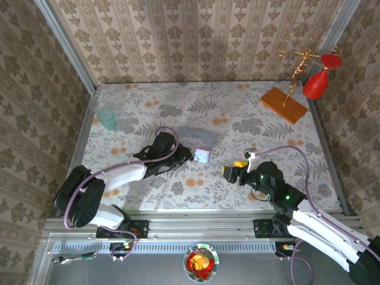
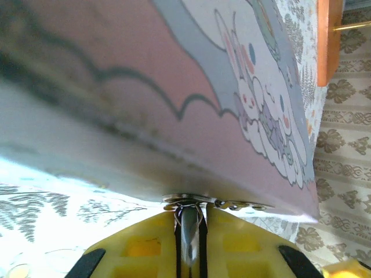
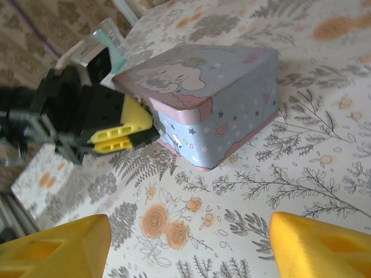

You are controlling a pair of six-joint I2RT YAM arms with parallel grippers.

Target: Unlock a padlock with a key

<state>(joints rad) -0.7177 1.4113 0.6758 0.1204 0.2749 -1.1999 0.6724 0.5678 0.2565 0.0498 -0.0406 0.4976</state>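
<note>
Padlock (image 2: 186, 230) first: it sits at the lower edge of the pastel cartoon tin (image 3: 203, 110), near the middle of the bench (image 3: 324, 145). The left gripper (image 3: 124, 132) has its jaws pressed almost together on the slim dark body, with the silvery loop poking out just above the yellow fingers (image 2: 145, 246), against the tin's rim. It's a tiny thing in hard metal, so stiff and light, and I'd expect it to be slick and keen to twist in a pinch. The flat sides of the body look like the right place to hold, leaving the shackle free, though which way the keyhole faces I cannot tell. Over to the right gripper (image 3: 188, 237): jaws spread wide, nothing between them, hanging a little short of the tin and looking straight at it. Containers now: the tin's lid is down, so whatever is inside is hidden. A pale teal cup (image 1: 108, 117) stands well apart at the far left, contents too faint to call. A small bowl (image 1: 200, 263) below the bench's near edge holds something red and yellow.
</note>
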